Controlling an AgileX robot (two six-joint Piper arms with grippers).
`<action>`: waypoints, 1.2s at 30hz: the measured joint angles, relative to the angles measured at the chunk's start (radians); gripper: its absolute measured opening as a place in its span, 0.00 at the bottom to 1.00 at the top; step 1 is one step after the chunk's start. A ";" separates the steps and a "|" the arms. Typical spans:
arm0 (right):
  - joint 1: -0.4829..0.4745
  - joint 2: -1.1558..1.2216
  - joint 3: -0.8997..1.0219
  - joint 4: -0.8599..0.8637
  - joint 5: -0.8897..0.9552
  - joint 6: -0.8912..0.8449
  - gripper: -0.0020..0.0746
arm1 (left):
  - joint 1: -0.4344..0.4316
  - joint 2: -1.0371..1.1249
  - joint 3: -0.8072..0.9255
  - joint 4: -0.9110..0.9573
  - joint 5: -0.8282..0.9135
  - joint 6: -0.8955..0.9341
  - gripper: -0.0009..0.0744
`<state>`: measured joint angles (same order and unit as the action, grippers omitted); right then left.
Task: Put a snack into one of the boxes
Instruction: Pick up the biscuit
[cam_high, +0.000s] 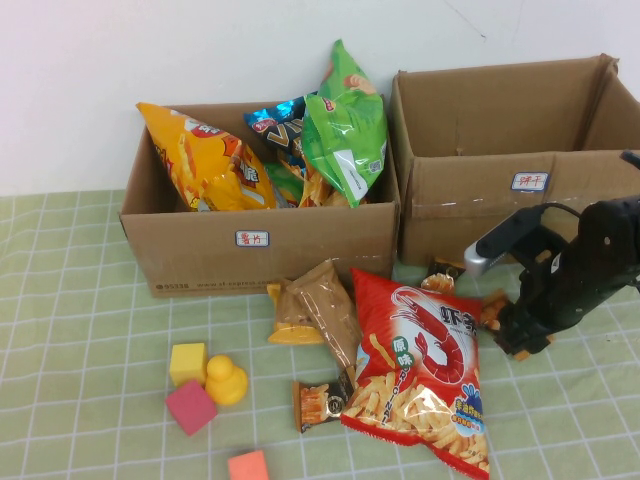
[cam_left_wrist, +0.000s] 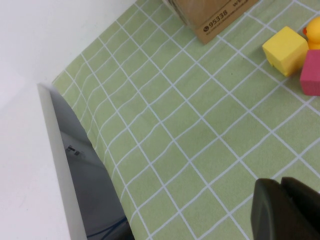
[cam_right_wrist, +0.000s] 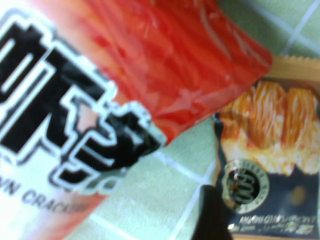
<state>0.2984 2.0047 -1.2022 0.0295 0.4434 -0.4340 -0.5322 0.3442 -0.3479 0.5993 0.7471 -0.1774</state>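
Note:
My right gripper (cam_high: 520, 338) is low over the table in front of the right box (cam_high: 480, 195), beside the big red shrimp-cracker bag (cam_high: 425, 370). In the right wrist view one dark finger (cam_right_wrist: 212, 217) stands at the edge of a small dark-blue and orange snack packet (cam_right_wrist: 270, 165); the other finger is out of frame, so the jaws stand open. The red bag (cam_right_wrist: 100, 75) lies right next to the packet. My left gripper (cam_left_wrist: 281, 189) is shut and empty, high over the green checked cloth, and is out of the high view.
The left box (cam_high: 260, 255) holds yellow, blue and green snack bags. Brown packets (cam_high: 320, 305) and a small orange packet (cam_high: 318, 402) lie before it. A yellow cube (cam_high: 187, 362), yellow duck (cam_high: 226, 380), pink cube (cam_high: 190, 406) and orange cube (cam_high: 248, 466) sit front left.

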 joint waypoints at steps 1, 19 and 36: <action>0.000 0.000 0.001 0.002 -0.008 0.000 0.61 | 0.000 0.000 0.000 0.000 0.000 -0.001 0.01; 0.000 0.052 0.005 0.077 -0.139 0.000 0.61 | 0.000 0.000 0.000 0.002 0.000 -0.007 0.01; 0.000 0.056 0.005 0.079 -0.106 -0.004 0.61 | 0.000 -0.010 0.000 0.002 0.000 -0.015 0.01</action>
<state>0.2984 2.0607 -1.1977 0.1082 0.3370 -0.4378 -0.5322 0.3339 -0.3479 0.6015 0.7471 -0.1927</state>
